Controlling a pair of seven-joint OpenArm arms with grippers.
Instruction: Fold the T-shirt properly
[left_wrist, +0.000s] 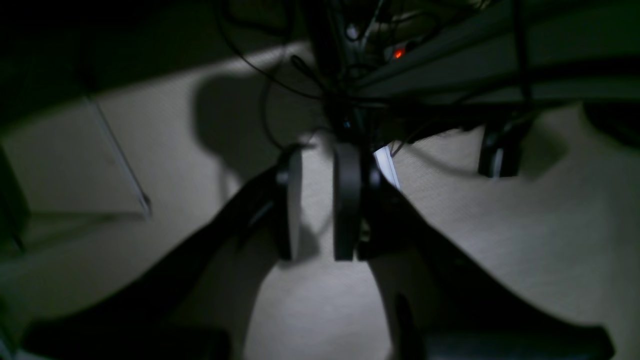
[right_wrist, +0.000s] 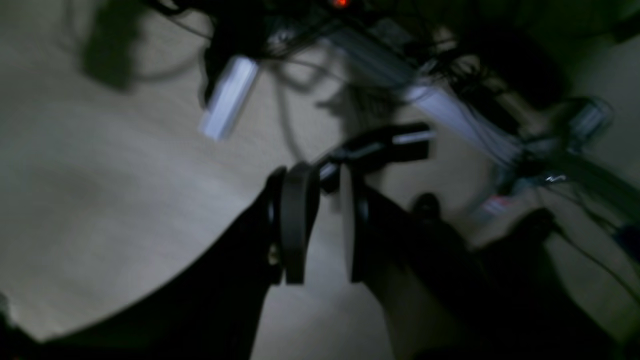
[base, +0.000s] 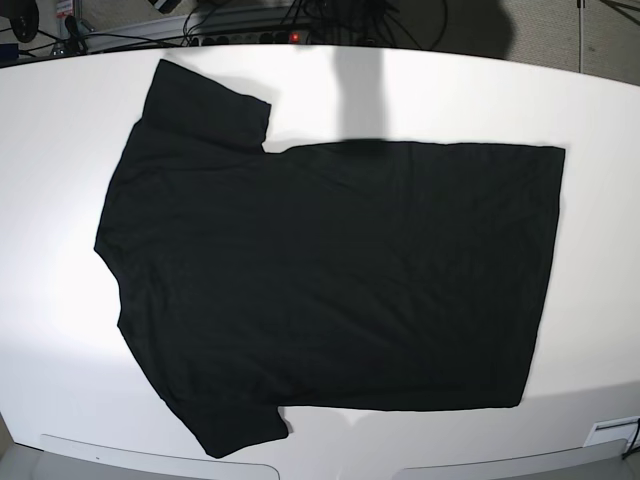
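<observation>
T-shirt (base: 330, 275) flat, collar left, hem right

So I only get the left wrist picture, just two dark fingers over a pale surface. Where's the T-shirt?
Observer: In the base view the T-shirt lies spread flat on the white table, with a plain black side up.
Operator: Is either arm over it?
Observer: No. No arm shows in that view at all.
Operator: And the other claw?
Observer: The right gripper, seen by its own wrist camera, has its jaws slightly apart with nothing between them.
</observation>
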